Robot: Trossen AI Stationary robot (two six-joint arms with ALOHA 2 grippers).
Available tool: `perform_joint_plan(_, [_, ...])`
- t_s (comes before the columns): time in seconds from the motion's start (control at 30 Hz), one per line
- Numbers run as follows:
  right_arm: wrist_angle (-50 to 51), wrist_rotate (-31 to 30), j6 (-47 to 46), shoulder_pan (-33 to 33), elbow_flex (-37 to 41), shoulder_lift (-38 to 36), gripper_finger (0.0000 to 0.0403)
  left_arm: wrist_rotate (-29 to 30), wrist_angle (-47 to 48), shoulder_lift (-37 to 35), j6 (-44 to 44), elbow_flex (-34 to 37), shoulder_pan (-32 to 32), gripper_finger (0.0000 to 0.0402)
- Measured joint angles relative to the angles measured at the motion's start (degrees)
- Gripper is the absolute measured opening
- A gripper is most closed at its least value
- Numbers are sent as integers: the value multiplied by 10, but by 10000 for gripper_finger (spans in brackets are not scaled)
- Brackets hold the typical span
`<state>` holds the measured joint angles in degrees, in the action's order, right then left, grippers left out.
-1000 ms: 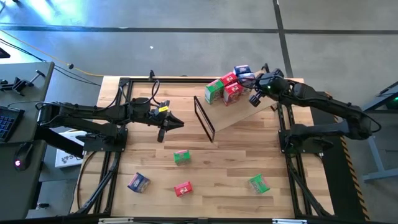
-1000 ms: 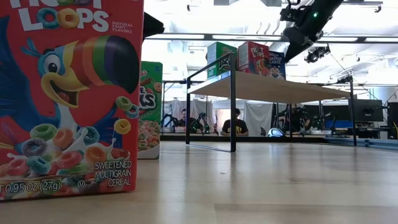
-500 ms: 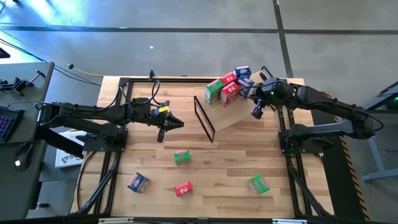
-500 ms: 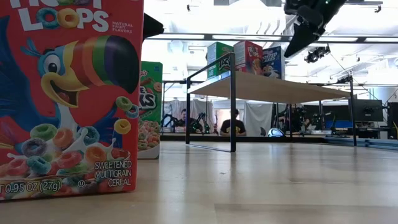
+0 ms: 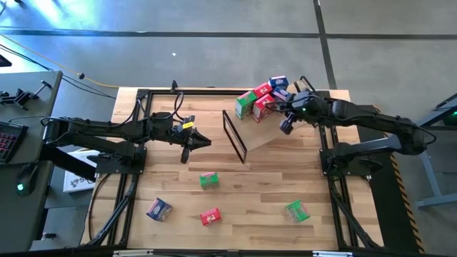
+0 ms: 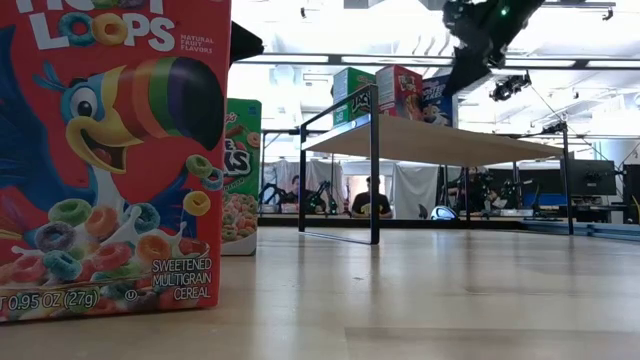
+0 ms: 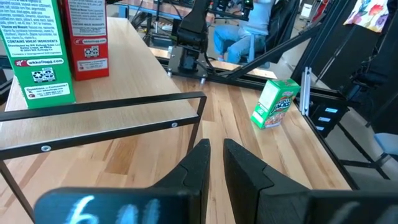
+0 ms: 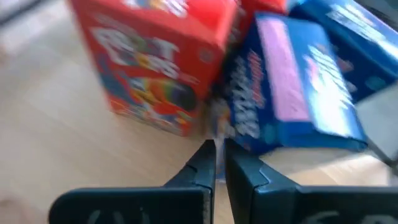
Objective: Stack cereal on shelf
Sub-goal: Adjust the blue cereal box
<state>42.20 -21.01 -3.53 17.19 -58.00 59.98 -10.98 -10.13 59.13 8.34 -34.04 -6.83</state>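
Observation:
The shelf [image 5: 265, 128] is a tilted wooden board on a black wire frame at the table's far right. Several cereal boxes stand at its far end: a green one [image 5: 245, 105], two red ones [image 5: 264, 107] and two blue ones [image 5: 281, 93]. My right gripper [image 5: 285, 127] is shut above the board. It stands just on the near side of a red box [image 8: 155, 62] and a blue box [image 8: 292, 93]. My left gripper [image 5: 205, 143] is shut and empty over the table left of the shelf. Loose boxes lie on the table: green [image 5: 208, 180], blue [image 5: 158, 209], red [image 5: 210, 216] and green [image 5: 297, 210]. My right gripper's shut fingertips [image 8: 208, 152] point at the gap between the red box and the blue box on the shelf. I cannot tell whether they touch either box.
In the low view a red box [image 6: 110, 160] stands close to the camera and hides much of the table, with a green box [image 6: 242, 175] behind it. The shelf's black wire frame [image 7: 106, 115] stands just beyond my left gripper. Bare tabletop lies between the loose boxes.
My right gripper has drawn back from the boxes at the shelf's far end, toward the table's near edge and then a little toward its left edge, staying above the board. My left arm has kept still.

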Motion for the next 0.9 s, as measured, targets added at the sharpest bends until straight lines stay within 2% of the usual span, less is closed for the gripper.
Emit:
perform_joint_plan(0.33, [57, -136, -40, 1, 0, -7, 12, 0, 0, 0, 0, 0, 0, 35])
perform_joint_plan(0.43, [56, -113, -35, 0, 0, -24, 12, 0, 0, 0, 0, 0, 0, 35])
perform_joint_plan(0.6, [51, 5, -40, -11, 0, -50, 12, 0, 1, 0, 0, 0, 0, 35])
perform_joint_plan(0.67, [22, 35, -42, -21, 3, -48, 12, 0, 1, 0, 0, 0, 0, 35])
perform_joint_plan(0.8, [-55, 42, -41, -33, 30, -34, 12, 0, 1, 0, -5, 0, 0, 35])
perform_joint_plan(0.9, [-81, 17, -46, -34, 38, -20, 12, 0, 1, 0, -5, 0, 0, 35])
